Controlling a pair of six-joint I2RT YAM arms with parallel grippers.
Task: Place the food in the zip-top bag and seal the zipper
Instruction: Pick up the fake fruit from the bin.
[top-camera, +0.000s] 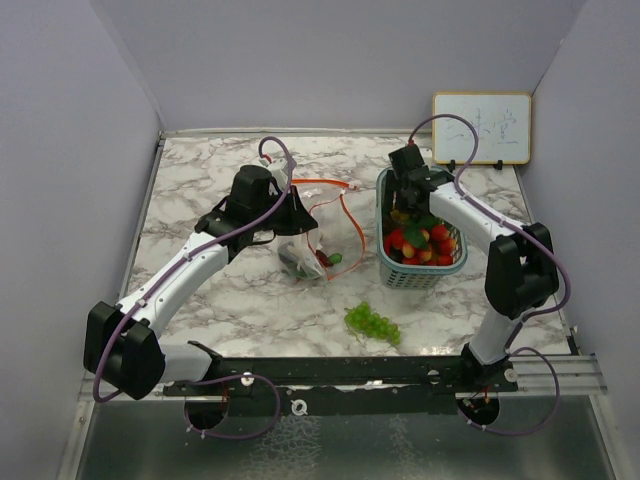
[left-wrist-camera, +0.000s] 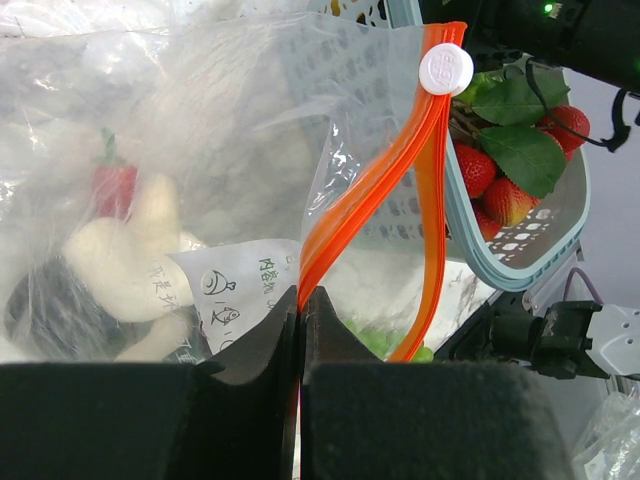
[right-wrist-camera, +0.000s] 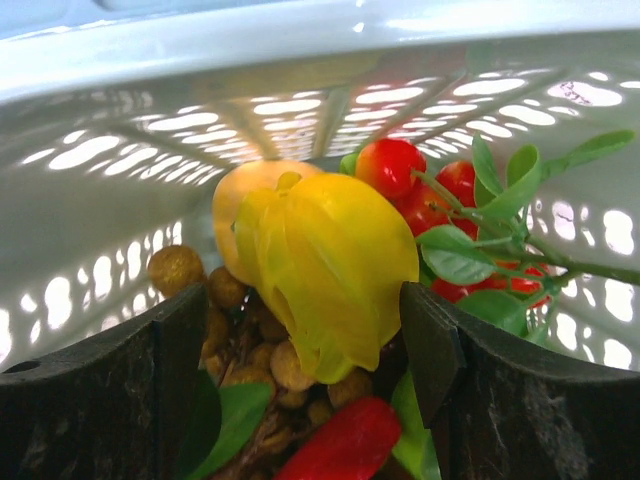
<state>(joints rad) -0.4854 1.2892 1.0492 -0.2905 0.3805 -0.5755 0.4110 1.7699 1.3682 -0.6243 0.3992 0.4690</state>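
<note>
The clear zip-top bag (top-camera: 312, 232) lies mid-table, mouth held up, with a few food pieces inside (left-wrist-camera: 120, 262). My left gripper (left-wrist-camera: 300, 300) is shut on its orange zipper strip (left-wrist-camera: 372, 185); the white slider (left-wrist-camera: 446, 69) sits at the strip's far end. My right gripper (right-wrist-camera: 305, 330) is open inside the teal basket (top-camera: 388, 262), its jaws on either side of a yellow pepper (right-wrist-camera: 330, 265) that lies on a brown longan bunch (right-wrist-camera: 235, 335), with red pieces (right-wrist-camera: 392, 165) and green leaves (right-wrist-camera: 455, 260) beside it. A green grape bunch (top-camera: 372, 322) lies on the table in front.
A small whiteboard (top-camera: 481, 128) leans on the back wall at right. The basket's mesh wall (right-wrist-camera: 300, 110) rises close behind the right fingers. Grey walls enclose the marble table (top-camera: 220, 300) on three sides.
</note>
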